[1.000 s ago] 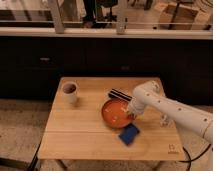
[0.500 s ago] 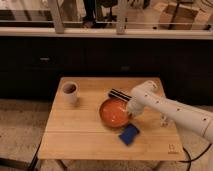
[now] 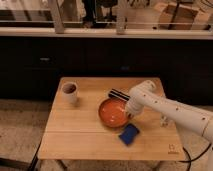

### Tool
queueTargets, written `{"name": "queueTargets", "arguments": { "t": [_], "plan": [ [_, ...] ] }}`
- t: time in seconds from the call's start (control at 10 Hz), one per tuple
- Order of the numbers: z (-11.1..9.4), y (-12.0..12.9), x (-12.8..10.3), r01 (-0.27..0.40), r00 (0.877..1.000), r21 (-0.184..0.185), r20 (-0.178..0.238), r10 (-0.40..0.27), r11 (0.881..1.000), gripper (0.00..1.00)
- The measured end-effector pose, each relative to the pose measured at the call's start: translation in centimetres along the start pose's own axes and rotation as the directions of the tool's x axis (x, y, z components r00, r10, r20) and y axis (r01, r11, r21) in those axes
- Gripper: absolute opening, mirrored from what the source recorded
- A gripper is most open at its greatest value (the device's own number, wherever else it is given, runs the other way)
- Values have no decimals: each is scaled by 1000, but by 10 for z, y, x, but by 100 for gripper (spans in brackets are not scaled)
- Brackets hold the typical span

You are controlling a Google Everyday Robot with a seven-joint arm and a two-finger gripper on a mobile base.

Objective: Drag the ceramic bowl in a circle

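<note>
The ceramic bowl (image 3: 113,112) is a wide, shallow, glossy orange-red bowl standing near the middle of the wooden table (image 3: 75,135). My white arm reaches in from the right. The gripper (image 3: 130,112) is at the bowl's right rim, low down against it. The wrist hides the fingertips where they meet the rim.
A small white cup (image 3: 69,92) with a dark inside stands at the table's back left. A blue sponge (image 3: 129,134) lies just in front of the bowl. A dark cylinder (image 3: 118,94) lies behind the bowl. A small white object (image 3: 164,120) sits near the right edge.
The bowl and the gripper have hardly moved.
</note>
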Motion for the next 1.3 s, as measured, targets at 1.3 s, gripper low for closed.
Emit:
{"name": "queueTargets", "arguments": {
  "t": [1.3],
  "plan": [
    [-22, 34, -28, -60, 998, 44, 30, 59, 997, 0]
  ]
}}
